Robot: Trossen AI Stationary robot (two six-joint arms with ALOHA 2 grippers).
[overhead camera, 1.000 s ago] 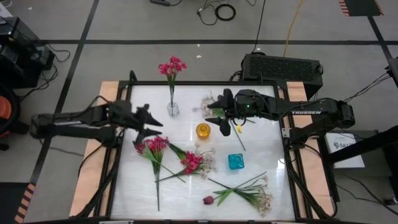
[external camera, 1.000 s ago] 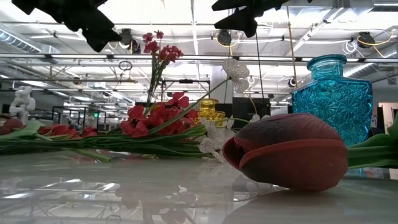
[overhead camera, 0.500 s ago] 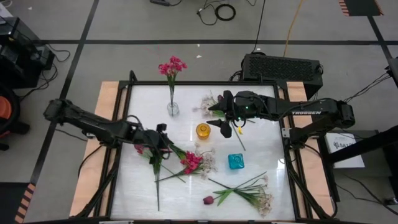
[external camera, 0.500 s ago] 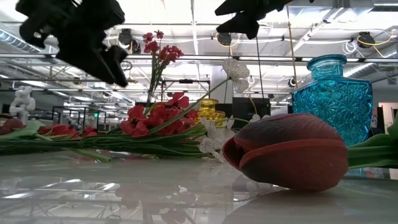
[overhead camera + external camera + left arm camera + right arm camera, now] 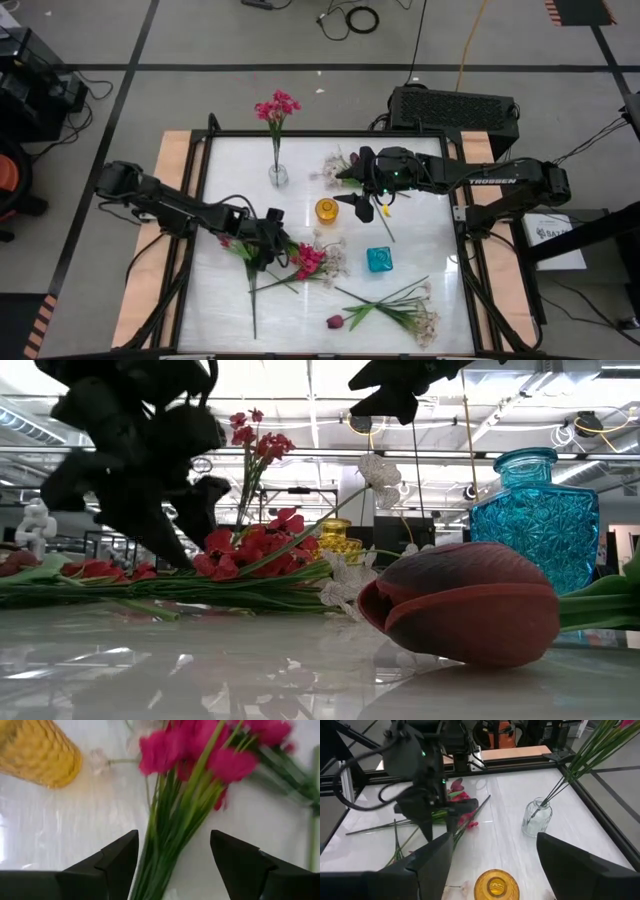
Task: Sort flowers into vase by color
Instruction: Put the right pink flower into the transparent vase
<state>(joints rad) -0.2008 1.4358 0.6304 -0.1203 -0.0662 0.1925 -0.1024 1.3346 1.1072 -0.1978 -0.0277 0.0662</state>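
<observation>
Magenta-pink sprigs point(image 5: 308, 260) lie flat on the white table, with white sprigs point(image 5: 425, 320) and a maroon tulip bud point(image 5: 335, 321) nearer the near edge. One pink bunch point(image 5: 277, 105) stands in a clear glass vase point(image 5: 278, 175). My left gripper point(image 5: 174, 851) is low over a pink sprig's green stems point(image 5: 170, 827), open, one finger on each side of them, just behind the blossoms point(image 5: 200, 755). My right gripper point(image 5: 495, 845) hangs open above the yellow vase point(image 5: 495, 886); a white sprig point(image 5: 335, 165) lies beneath it.
A blue cut-glass vase point(image 5: 379, 260) stands right of the pink sprigs, and the yellow vase point(image 5: 326, 210) stands between the two grippers. Wooden rails point(image 5: 172, 150) and black frame bars edge the table. A black box point(image 5: 455, 105) sits beyond the far right corner.
My left gripper has swung from near the clear vase toward the right and the near edge and has dropped low, down onto the pink sprigs lying on the table. The flowers and vases have stayed where they were.
</observation>
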